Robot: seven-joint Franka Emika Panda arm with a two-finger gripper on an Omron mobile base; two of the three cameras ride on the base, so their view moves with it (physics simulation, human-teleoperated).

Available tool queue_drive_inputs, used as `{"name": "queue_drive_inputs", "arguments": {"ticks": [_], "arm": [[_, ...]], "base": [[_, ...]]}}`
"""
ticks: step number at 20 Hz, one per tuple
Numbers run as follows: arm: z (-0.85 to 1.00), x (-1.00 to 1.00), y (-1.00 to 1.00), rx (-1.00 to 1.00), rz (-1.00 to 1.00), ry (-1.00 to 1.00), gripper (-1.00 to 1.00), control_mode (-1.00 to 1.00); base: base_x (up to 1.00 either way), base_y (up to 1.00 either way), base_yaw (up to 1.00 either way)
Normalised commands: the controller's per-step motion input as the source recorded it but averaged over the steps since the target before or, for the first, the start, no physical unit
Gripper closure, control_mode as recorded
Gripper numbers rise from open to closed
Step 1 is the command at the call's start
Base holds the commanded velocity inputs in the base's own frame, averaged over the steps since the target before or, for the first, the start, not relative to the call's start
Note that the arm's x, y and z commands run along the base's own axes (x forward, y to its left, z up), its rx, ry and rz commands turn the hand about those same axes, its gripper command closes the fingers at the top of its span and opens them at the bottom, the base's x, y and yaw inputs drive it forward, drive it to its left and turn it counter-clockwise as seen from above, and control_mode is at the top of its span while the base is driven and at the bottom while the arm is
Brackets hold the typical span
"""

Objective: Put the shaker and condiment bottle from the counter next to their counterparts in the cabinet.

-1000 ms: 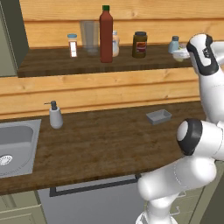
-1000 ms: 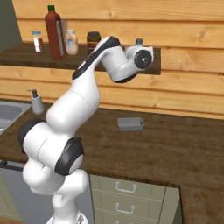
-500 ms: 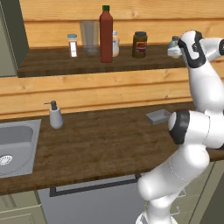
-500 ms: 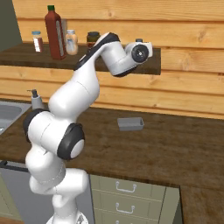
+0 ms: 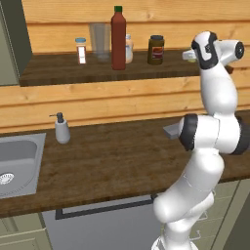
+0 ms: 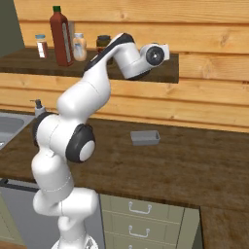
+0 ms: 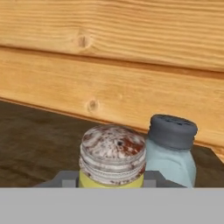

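Note:
The shaker (image 7: 112,157), yellow-green with a worn grey-silver cap, sits between my fingertips (image 7: 65,179); my gripper (image 7: 111,179) is shut on it. It stands low over the cabinet shelf (image 7: 35,144), close to the back planks. The pale blue shaker (image 7: 171,148) is right beside it, nearly touching. In the left base view my gripper (image 5: 190,56) reaches over the shelf's right end. The red condiment bottle (image 5: 117,39) (image 6: 61,39) stands upright on the shelf, next to the squat cream bottle (image 5: 128,49) (image 6: 79,46).
A dark brown jar (image 5: 156,50), a glass (image 5: 100,41) and a small red-labelled shaker (image 5: 81,50) also stand on the shelf. On the counter (image 5: 112,166) are a pump dispenser (image 5: 61,129), the sink (image 5: 14,161) and a small grey tray (image 6: 145,137).
My arm has straightened upward and the hand has edged left, further in over the shelf, with the shaker still held. Nothing else has moved.

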Motion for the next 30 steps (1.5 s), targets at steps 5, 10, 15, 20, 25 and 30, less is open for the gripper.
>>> {"name": "queue_drive_inputs", "arguments": {"ticks": [5, 10, 15, 20, 25, 30], "arm": [[-0.31, 0.35, 0.00, -0.02, -0.01, -0.02, -1.00, -1.00], [-0.26, -0.10, -0.10, -0.01, 0.00, -0.01, -1.00, -1.00], [0.00, -0.70, -0.22, 0.03, -0.05, 0.00, -1.00, -1.00], [0.04, -0.99, -0.38, 0.10, -0.11, 0.00, -1.00, -1.00], [0.18, -1.00, -0.40, 0.14, -0.11, 0.00, -1.00, -1.00], [0.50, -1.00, -0.19, 0.19, -0.01, -0.01, -1.00, -1.00]], "base": [[0.00, 0.00, 0.00], [0.00, 0.00, 0.00], [0.00, 0.00, 0.00], [0.00, 0.00, 0.00], [0.00, 0.00, 0.00], [0.00, 0.00, 0.00]]}}
